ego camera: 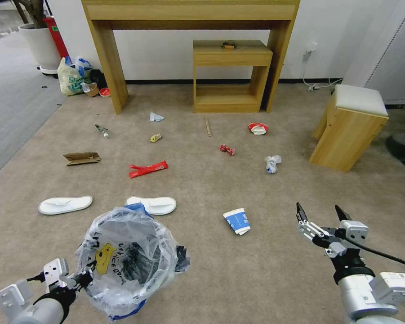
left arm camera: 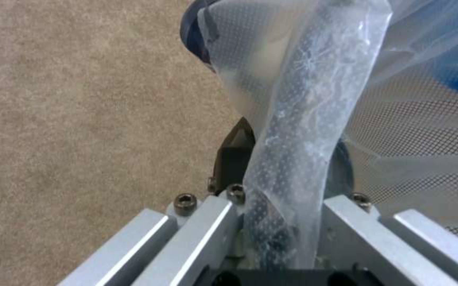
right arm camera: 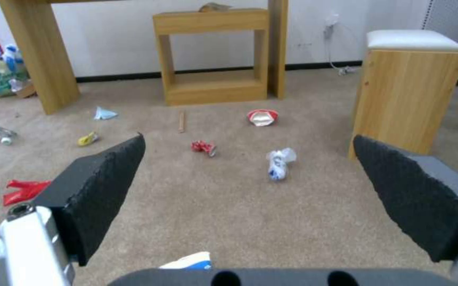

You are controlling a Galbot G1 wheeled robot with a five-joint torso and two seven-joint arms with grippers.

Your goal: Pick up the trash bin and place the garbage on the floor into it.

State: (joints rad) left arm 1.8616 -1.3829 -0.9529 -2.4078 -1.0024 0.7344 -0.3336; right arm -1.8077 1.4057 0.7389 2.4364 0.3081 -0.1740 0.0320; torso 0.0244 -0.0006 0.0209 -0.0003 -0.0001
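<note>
The left pincer (ego camera: 83,276) pinches the trash bin (ego camera: 130,261) (by its bagged rim); the right pincer (ego camera: 321,213) hangs spread near the paper cup (ego camera: 237,221).

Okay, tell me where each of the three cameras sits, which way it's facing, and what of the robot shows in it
Head view: on the head, looking forward and down at the floor; left gripper clamps the trash bin rim, right gripper open.
Left wrist view: along its fingers, shut on the bin's bagged rim.
Right wrist view: low, facing the wall between open pads, over the blue-white paper cup.
Shared: head and right wrist views both show the stool and the red wrapper.
</note>
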